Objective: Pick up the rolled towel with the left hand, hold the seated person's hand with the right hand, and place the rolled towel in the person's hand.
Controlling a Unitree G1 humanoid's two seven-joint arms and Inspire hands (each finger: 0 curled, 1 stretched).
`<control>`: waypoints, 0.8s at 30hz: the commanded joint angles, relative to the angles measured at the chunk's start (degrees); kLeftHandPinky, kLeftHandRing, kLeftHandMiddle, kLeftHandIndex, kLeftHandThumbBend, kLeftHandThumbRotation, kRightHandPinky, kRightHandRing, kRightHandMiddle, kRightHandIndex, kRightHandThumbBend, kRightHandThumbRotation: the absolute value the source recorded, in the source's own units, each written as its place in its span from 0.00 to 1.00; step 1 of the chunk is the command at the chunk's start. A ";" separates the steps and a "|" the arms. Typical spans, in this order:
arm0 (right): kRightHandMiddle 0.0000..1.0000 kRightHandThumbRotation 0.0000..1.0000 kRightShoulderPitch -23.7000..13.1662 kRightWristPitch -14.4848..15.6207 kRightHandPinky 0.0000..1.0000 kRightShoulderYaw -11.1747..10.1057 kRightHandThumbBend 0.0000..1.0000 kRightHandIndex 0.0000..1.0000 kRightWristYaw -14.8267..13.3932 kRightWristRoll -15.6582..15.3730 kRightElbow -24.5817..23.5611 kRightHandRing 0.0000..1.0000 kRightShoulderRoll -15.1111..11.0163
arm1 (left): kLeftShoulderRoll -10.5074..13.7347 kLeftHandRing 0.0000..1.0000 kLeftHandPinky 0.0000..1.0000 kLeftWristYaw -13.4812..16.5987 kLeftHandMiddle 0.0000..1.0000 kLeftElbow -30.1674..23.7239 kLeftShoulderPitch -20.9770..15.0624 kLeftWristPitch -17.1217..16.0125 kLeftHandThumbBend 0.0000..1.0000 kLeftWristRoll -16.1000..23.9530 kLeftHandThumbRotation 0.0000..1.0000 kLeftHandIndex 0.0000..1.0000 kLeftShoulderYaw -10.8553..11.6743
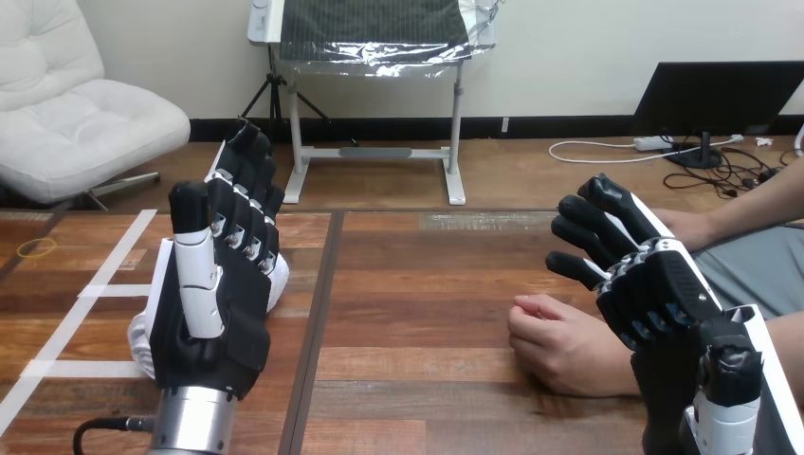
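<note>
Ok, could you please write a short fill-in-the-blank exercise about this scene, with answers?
1. The white rolled towel lies on the brown wooden table, partly hidden behind the robot's ___ hand.
2. The fingers of that hand are straight and point ___.
3. The person's hand rests on the table at the view's ___ side, near the robot's right hand.
Answers: left; forward; right.

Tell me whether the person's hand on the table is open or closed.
Closed: the person's hand rests on the table with its fingers curled in to form a loose fist.
</note>
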 commanded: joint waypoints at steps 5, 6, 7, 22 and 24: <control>0.88 1.00 -1.18 -0.21 0.82 -0.32 0.76 0.90 -0.40 0.70 -1.77 0.88 -0.15 | -0.01 0.99 1.00 -0.08 0.96 -2.74 -1.71 0.14 0.71 0.14 0.90 0.92 -0.62; 0.88 1.00 -1.19 -0.19 0.82 -0.32 0.76 0.90 -0.35 0.77 -1.77 0.88 -0.21 | -0.02 0.99 1.00 -0.06 0.96 -2.76 -1.72 0.19 0.71 0.14 0.90 0.92 -0.63; 0.88 1.00 -1.20 -0.18 0.82 -0.33 0.76 0.90 -0.31 0.82 -1.78 0.88 -0.25 | -0.02 0.99 1.00 -0.04 0.96 -2.77 -1.72 0.22 0.71 0.15 0.90 0.92 -0.63; 0.88 1.00 -1.47 -0.27 0.82 -0.70 0.76 0.90 -0.38 0.73 -1.62 0.88 -0.36 | 0.08 0.99 1.00 0.72 0.96 -2.48 -2.04 -0.26 0.69 2.05 0.91 0.93 -0.83; 0.88 1.00 -1.46 -0.18 0.82 -0.76 0.76 0.89 -0.44 0.64 -1.67 0.88 -0.35 | 0.28 0.99 1.00 1.00 0.96 -2.13 -2.34 -0.70 0.69 3.28 0.92 0.93 -0.84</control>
